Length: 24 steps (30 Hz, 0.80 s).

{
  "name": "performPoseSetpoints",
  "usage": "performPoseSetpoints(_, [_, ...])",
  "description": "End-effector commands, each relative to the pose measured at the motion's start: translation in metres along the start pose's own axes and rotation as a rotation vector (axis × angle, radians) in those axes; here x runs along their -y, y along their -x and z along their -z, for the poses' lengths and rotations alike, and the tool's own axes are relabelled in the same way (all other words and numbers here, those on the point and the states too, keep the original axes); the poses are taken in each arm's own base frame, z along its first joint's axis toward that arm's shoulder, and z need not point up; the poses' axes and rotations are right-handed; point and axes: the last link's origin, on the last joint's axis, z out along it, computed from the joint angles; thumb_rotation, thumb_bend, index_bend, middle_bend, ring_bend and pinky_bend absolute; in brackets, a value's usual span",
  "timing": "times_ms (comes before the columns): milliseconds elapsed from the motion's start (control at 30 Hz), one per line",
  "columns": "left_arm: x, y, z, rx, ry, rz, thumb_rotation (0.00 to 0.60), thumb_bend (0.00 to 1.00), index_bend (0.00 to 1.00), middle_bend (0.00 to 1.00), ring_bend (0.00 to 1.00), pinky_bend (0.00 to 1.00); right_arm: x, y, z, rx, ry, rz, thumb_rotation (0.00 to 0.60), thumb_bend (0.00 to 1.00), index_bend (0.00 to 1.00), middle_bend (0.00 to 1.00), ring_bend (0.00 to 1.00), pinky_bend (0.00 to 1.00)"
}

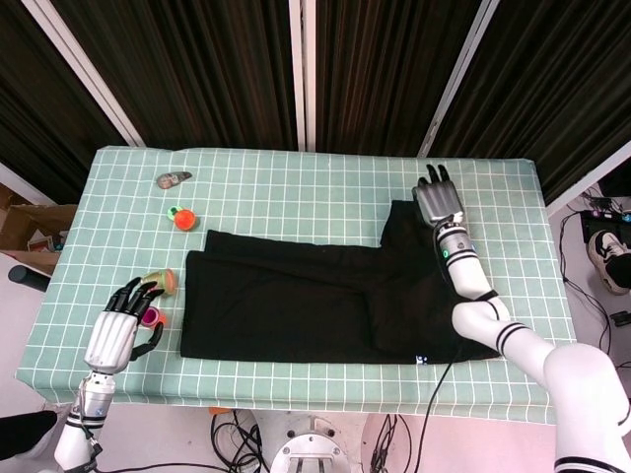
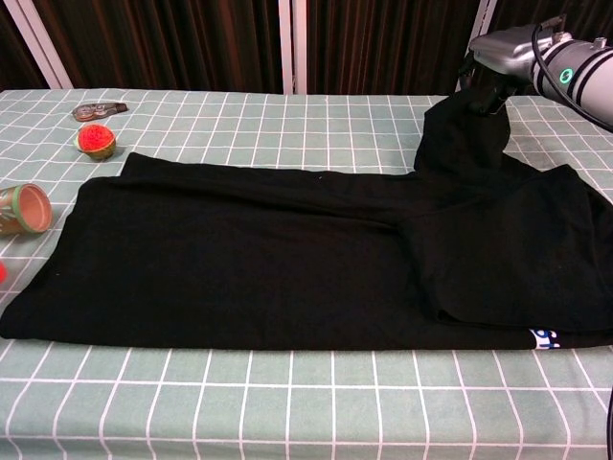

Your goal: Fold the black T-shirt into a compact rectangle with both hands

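Nearest the robot, at about seven o'clock on the table (image 1: 296, 168), the left hand (image 1: 120, 330) hovers off the cloth's edge with its fingers spread and nothing in them, well apart from the garment; the chest view does not show it. Just beyond it, at roughly eight to nine o'clock, sit a small terracotta-coloured cup (image 2: 21, 209) on its side and a bit of pink and green that is too small to name. Across the middle lies the black T-shirt (image 1: 306, 301), spread in a long band from nine o'clock to three o'clock, its body apparently already doubled lengthwise, with a crease running along it and a white-and-blue label (image 2: 544, 337) peeping out at the near right corner. So, as far as I can judge, the lengthwise folds are largely in place, but the piece is still far too long to count as a compact rectangle; the crosswise folding from the ends is left to do. At about two o'clock the right hand (image 2: 493, 59) is raised above the table and pinches the far right corner of the shirt, lifting a flap of fabric that hangs down from its closed fingers, which looks like the start of bringing that end over toward the centre. Farthest off, near ten o'clock, are an orange-red ball (image 1: 182, 218) and a small greyish object (image 1: 173, 179)
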Motion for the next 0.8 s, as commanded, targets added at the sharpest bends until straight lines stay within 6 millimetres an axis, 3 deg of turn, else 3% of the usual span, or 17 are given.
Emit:
performPoseSetpoints(33, [-0.001,0.000,0.000,0.001,0.004,-0.002,0.523,0.42,0.21,0.16,0.08,0.19,-0.008,-0.016,0.048,-0.086,-0.094,0.103,0.600,0.52,0.65,0.31,0.03,0.10])
performPoseSetpoints(233, [-0.003,-0.001,0.001,0.000,0.012,-0.004,0.523,0.42,0.21,0.15,0.08,0.19,-0.002,-0.021,0.106,-0.108,-0.143,0.172,0.600,0.52,0.65,0.30,0.03,0.10])
performPoseSetpoints(433, [-0.004,-0.003,0.002,-0.007,0.018,-0.003,0.522,0.42,0.21,0.15,0.08,0.19,-0.004,-0.019,0.150,-0.081,-0.136,0.211,0.600,0.51,0.62,0.30,0.03,0.11])
performPoseSetpoints(800, [-0.004,-0.002,0.005,-0.004,0.017,-0.003,0.520,0.42,0.21,0.15,0.08,0.19,0.008,0.015,0.187,-0.046,-0.205,0.220,0.600,0.51,0.61,0.29,0.03,0.11])
